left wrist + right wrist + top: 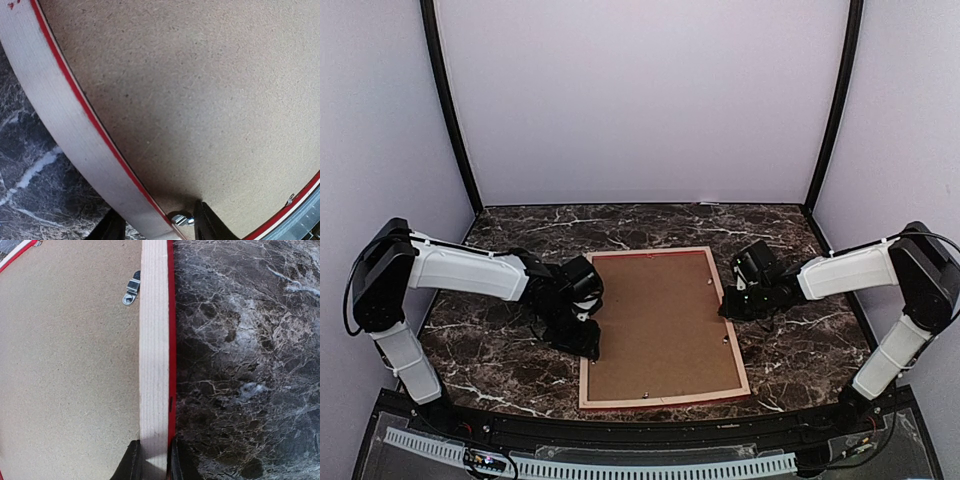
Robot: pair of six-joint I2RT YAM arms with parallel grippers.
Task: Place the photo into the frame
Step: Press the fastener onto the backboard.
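**Two robot arms at the side rails of a face-down picture frame**

Seen from above, the arm bases sit at 6 o'clock, nearest the viewer; a dark marble table point(790, 370) stretches away from them. At its centre lies the frame point(660, 400), back side up, filled by a brown backing board point(660, 320). At the frame's 9 o'clock, the left gripper point(159, 227) straddles the pale wood rail, one finger outside on the marble side, the other over the board just beside a small metal clip point(182, 218); whether it has hold of the rail cannot be told. At 3 o'clock, the right gripper point(154, 465) is clamped on the opposite rail, a finger against each side. The photo is not visible in any view; whether it lies under the board cannot be told. Towards 12 o'clock stands a plain lilac wall point(640, 100).

Likely risks: the left inner finger could catch the clip and bend it or miss the rail; an uneven lift could twist the thin rails; an unsecured board could slip out.
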